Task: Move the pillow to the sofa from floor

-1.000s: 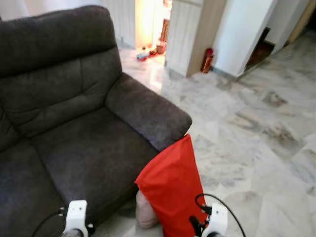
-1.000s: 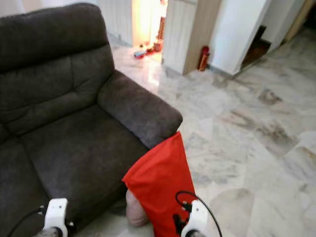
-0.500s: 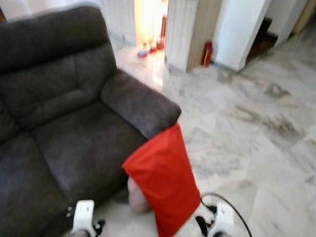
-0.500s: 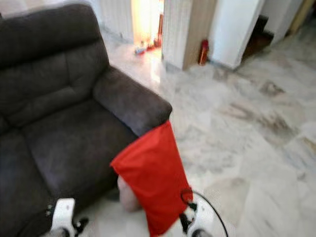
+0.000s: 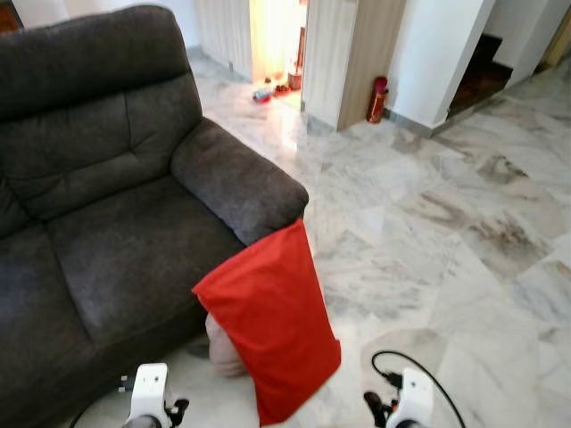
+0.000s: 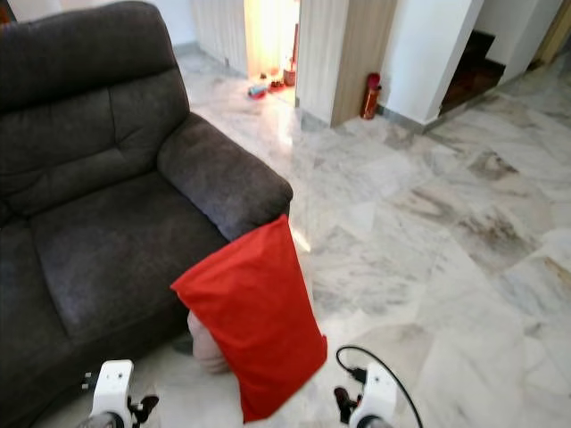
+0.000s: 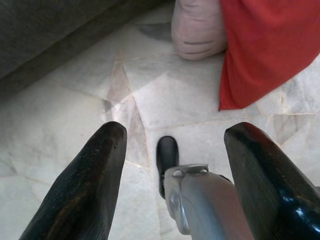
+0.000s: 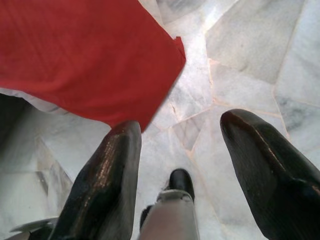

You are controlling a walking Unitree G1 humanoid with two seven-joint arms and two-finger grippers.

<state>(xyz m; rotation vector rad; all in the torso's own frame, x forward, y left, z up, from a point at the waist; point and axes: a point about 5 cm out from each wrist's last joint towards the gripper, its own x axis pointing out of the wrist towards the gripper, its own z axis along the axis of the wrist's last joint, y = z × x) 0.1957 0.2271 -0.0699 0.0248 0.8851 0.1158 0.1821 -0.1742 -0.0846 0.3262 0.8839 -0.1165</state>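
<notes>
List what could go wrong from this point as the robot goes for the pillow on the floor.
1. The red pillow leans against the sofa front beside a pinkish cushion; a grasp could catch the wrong one or topple both.
2. Both end effectors, left and right, are open above bare marble floor, so closing now would probably miss.

Red pillow [image 5: 272, 334] propped against sofa [image 5: 116, 223]
</notes>
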